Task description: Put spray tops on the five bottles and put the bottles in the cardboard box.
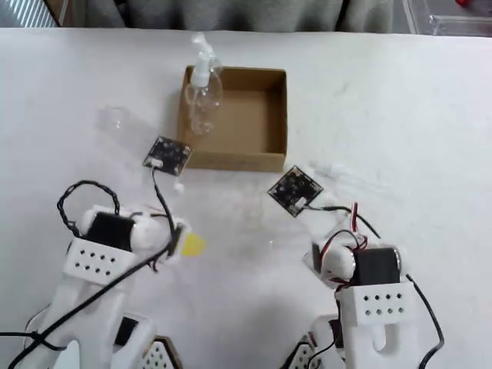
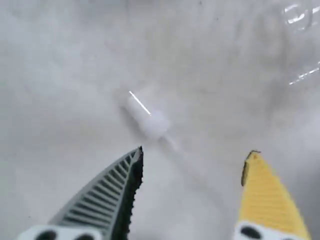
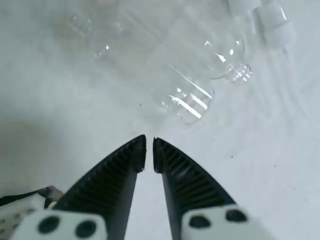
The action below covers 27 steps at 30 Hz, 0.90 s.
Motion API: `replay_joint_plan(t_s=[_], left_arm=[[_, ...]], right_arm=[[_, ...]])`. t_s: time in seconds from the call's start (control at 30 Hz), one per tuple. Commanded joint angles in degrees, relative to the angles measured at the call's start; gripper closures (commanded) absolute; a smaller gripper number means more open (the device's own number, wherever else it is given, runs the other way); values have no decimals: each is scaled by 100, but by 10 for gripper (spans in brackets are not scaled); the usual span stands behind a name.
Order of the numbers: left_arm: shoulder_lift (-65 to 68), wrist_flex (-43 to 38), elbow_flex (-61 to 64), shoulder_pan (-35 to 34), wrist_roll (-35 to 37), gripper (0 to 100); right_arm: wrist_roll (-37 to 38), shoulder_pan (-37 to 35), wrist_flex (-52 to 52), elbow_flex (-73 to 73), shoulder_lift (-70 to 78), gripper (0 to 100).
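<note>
Checking the left arm (image 1: 108,238): we see it at the near-left of the table (image 1: 400,100), wrist tipped down toward the tabletop.
Left gripper (image 2: 196,152): spread wide, grey finger (image 2: 112,195) on one side and yellow finger (image 2: 267,195) on the other, nothing in it.
Spray top (image 2: 147,117): white, lying on its side on the table just ahead of those fingers. Its thin tube points back toward the gap, and it touches neither finger.
Right arm (image 1: 369,269): near-right of the table, also angled down.
Right gripper (image 3: 148,150): black fingers nearly together with only a thin slit between them, holding nothing.
Nearest bottle (image 3: 187,102): clear, lying on the table just ahead of the right fingertips, not touching them.
Other loose bottles: we count a second bottle (image 3: 227,55) lying just past it and a third bottle (image 3: 92,27) further off.
Spare tops (image 3: 274,25): white, near the second one's neck.
Cardboard box (image 1: 238,160): open, beyond both arms, mid-table.
Capped bottle (image 1: 202,100): tilted along the box's left side, sprayer on.
</note>
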Motion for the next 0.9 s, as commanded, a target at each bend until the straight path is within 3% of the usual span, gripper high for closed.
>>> replay_joint_plan(t_s=[0.0, 0.2, 0.6, 0.87], left_arm=[[-127, -167, -510, -479, 62, 705], [-110, -360, -1284, -1174, 422, 733], [-57, -985, -1767, -1235, 2268, 732], [1886, -1073, -3068, -1947, 3077, 732]], right_arm=[[44, 48, -92, -18, 40, 982], [44, 57, -75, -18, 40, 982], [44, 57, -75, -9, 40, 982], [53, 4, -101, -9, 75, 981]])
